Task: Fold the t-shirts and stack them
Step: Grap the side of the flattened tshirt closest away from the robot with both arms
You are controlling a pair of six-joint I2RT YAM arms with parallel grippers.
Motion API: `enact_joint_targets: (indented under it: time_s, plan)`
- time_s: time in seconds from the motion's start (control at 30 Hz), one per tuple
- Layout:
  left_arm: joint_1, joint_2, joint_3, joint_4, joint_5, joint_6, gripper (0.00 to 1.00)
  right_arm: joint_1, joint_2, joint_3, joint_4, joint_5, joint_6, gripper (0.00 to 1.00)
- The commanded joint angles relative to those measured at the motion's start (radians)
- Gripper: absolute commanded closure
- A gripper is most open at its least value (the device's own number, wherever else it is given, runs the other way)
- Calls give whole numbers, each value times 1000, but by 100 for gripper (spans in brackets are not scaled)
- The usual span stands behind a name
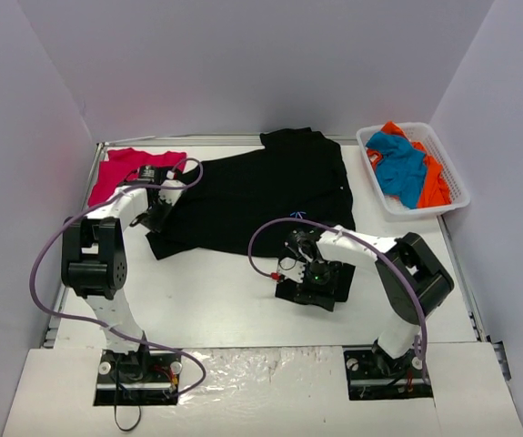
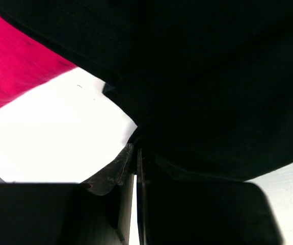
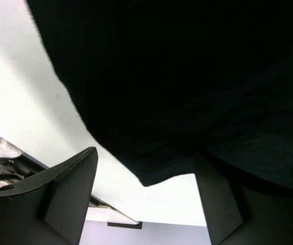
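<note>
A large black t-shirt [image 1: 261, 191] lies spread across the middle of the table, with a small light-blue star mark [image 1: 296, 216] near its right front. My left gripper [image 1: 158, 217] is shut on the shirt's left front edge; in the left wrist view the black cloth [image 2: 212, 92] bunches into the closed gripper [image 2: 136, 149]. My right gripper [image 1: 296, 244] sits at the shirt's near right corner. There the gripper [image 3: 146, 153] stands open, with the black corner [image 3: 156, 171] hanging between the fingers [image 3: 70, 189], untouched. A crimson-red t-shirt [image 1: 125, 168] [image 2: 8, 71] lies at the far left.
A white basket [image 1: 422, 212] at the back right holds a blue t-shirt [image 1: 399, 164] and an orange t-shirt [image 1: 436, 182]. Bare white table [image 1: 216, 291] lies in front of the black shirt. Grey walls close in the table on three sides.
</note>
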Motion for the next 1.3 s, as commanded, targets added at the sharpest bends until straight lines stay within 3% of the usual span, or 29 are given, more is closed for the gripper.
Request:
enact_joint_targets:
  time_s: [0.0, 0.1, 0.13, 0.2, 0.23, 0.33, 0.47, 0.63, 1.27]
  plan:
    - [10, -54, -9, -7, 16, -12, 98, 24, 2, -5, -6, 64, 56, 30]
    - [11, -54, -13, -6, 25, -12, 97, 36, -4, -8, -1, 93, 89, 45]
    - [11, -53, -13, -7, 28, -12, 98, 38, -3, -11, 0, 113, 101, 58]
    - [13, -53, -13, -11, 36, -11, 98, 41, 0, -13, 2, 116, 106, 72]
    - [11, -53, -15, -12, 38, -11, 98, 41, 0, -13, 2, 116, 107, 86]
    - [11, -64, -22, -12, 44, -8, 97, 42, -9, -14, 0, 116, 116, 100]
    - [11, -102, -33, -14, 50, 6, 98, 41, -47, -4, -36, 110, 113, 100]
    - [8, -166, -55, -75, 73, 71, 98, 21, -150, 68, -157, -6, 84, 100]
    - [2, -826, -413, -379, 125, 399, 98, -163, -484, 164, -437, -181, 47, 100]
